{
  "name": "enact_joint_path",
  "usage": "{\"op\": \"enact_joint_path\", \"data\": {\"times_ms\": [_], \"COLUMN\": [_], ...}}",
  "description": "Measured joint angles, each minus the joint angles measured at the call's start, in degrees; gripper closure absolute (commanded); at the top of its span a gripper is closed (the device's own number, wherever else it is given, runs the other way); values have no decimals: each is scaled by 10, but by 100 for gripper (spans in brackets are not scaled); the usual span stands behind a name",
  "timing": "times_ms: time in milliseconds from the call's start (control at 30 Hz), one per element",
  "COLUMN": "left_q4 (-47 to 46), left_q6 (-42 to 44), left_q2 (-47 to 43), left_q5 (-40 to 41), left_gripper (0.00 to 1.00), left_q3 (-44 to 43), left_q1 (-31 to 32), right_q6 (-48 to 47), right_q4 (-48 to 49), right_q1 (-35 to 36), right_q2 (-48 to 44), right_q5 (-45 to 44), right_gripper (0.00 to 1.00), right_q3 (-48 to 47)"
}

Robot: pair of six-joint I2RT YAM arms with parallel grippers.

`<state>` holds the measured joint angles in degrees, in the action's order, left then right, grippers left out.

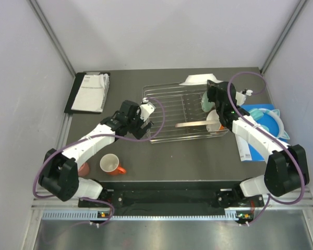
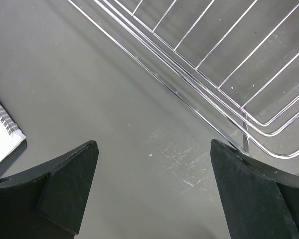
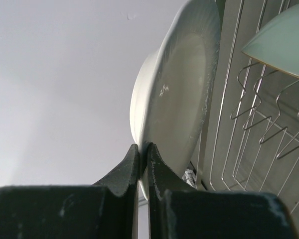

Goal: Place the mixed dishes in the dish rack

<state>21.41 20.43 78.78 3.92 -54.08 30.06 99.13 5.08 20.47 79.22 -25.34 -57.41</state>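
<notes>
— What's on the left?
— An orange white-lined mug [image 1: 110, 164] sits on the grey bench [image 1: 198, 156], near the front edge. My left gripper [image 2: 153, 145] is spread wide over bare bench, just beside the silver wire dish rack [image 1: 169, 107] corner.
— And the right?
— My right gripper [image 3: 142, 149] pinches the rim of a white deep plate [image 3: 179, 99], which stands on edge at the rack's far side.

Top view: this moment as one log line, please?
left arm: jaws open beside dish rack; right arm: jaws shut on white bowl rim, rack's far edge; mint bowl in rack; orange mug on table
</notes>
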Motion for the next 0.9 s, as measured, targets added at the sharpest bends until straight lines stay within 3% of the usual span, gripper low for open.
{"op": "enact_joint_path", "data": {"times_ms": [900], "left_q4": [-1], "left_q6": [0], "left_q2": [-12], "left_q5": [13], "left_gripper": [1], "left_q3": [1], "left_q1": [12], "right_q6": [-11], "right_q4": [-13], "right_q1": [7], "right_q2": [2], "right_q5": [30], "right_gripper": [100], "right_q3": [19]}}
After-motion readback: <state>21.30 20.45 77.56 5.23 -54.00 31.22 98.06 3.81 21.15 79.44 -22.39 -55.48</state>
